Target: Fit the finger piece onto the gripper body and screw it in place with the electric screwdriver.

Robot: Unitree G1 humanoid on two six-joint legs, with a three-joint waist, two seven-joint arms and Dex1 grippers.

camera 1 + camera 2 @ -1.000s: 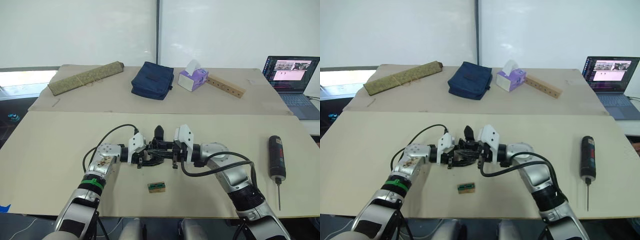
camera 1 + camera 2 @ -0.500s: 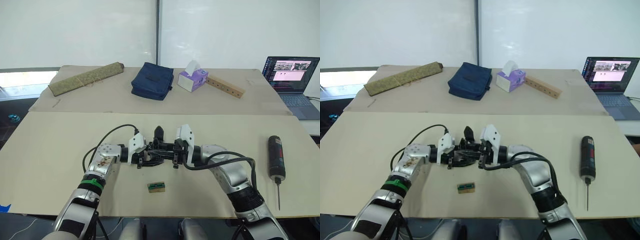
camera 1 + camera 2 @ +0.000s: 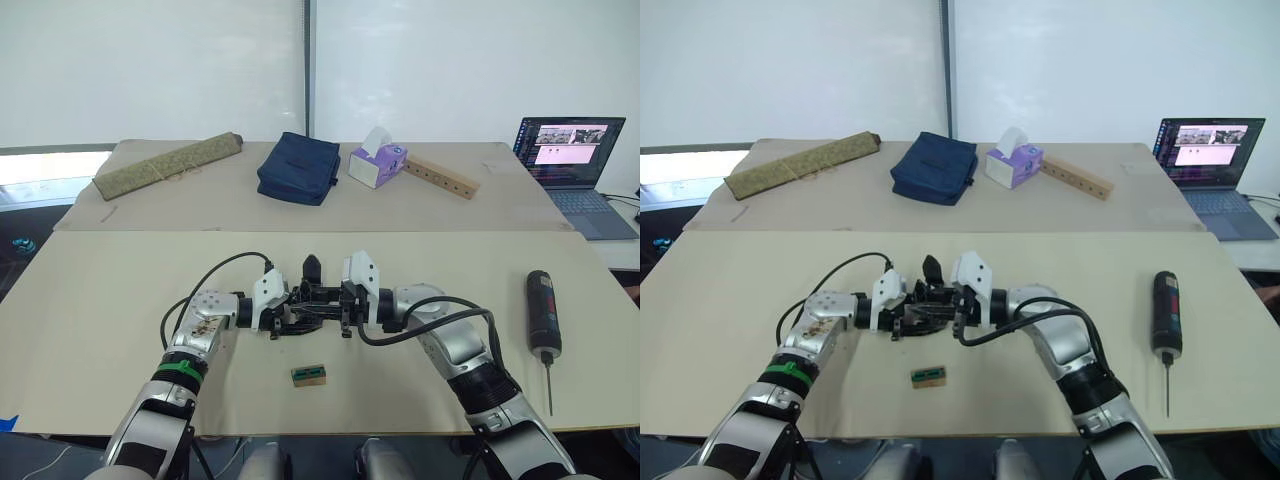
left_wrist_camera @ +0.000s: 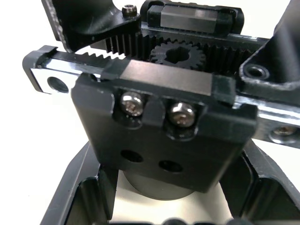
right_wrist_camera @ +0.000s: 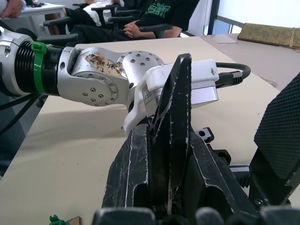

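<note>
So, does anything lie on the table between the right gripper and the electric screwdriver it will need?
Nothing visible does. The stretch of table between the right gripper, working at the gripper body, and the electric screwdriver is bare; the small green-topped block sits nearer the robot, off that line.

finger piece (image 5: pixel 172 122): black, pointed, held upright between the right gripper (image 5: pixel 206 154) fingers, tip raised
gripper body (image 5: pixel 220 154): partly seen just behind the finger piece, low against the table (image 5: pixel 70 154)
left gripper (image 5: pixel 178 89): white housing just beyond the finger piece, facing it
people (image 5: pixel 136 21): seated in the background, past the table
</note>
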